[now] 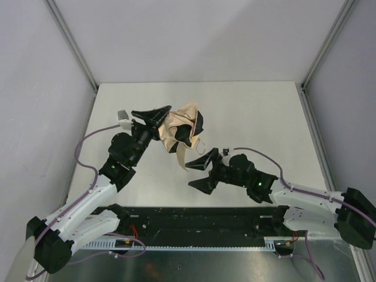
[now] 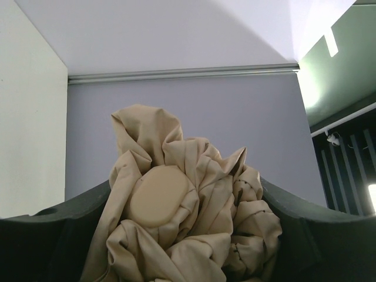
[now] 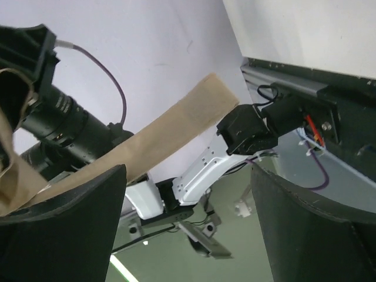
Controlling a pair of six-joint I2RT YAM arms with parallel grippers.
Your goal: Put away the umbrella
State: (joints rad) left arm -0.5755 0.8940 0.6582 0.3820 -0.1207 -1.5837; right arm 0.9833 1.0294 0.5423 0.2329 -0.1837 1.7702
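The umbrella [image 1: 170,134] is a crumpled tan bundle held above the table's middle. My left gripper [image 1: 178,122] is shut on it, one dark finger on each side. In the left wrist view the fabric [image 2: 194,176] fills the space between the jaws, and an oval tan end piece [image 2: 158,195] faces the camera. A flat tan strap [image 1: 181,157] hangs from the bundle towards my right gripper [image 1: 202,172]. That gripper is open just below and right of the bundle. In the right wrist view the strap [image 3: 170,126] runs past the left finger [image 3: 76,229], and its end reaches across the gap between the jaws [image 3: 188,223].
The white table [image 1: 252,117] is enclosed by pale walls with aluminium corner posts [image 1: 70,41]. A black rail [image 1: 200,220] with cables runs along the near edge between the arm bases. The left arm's white link [image 3: 200,170] shows in the right wrist view.
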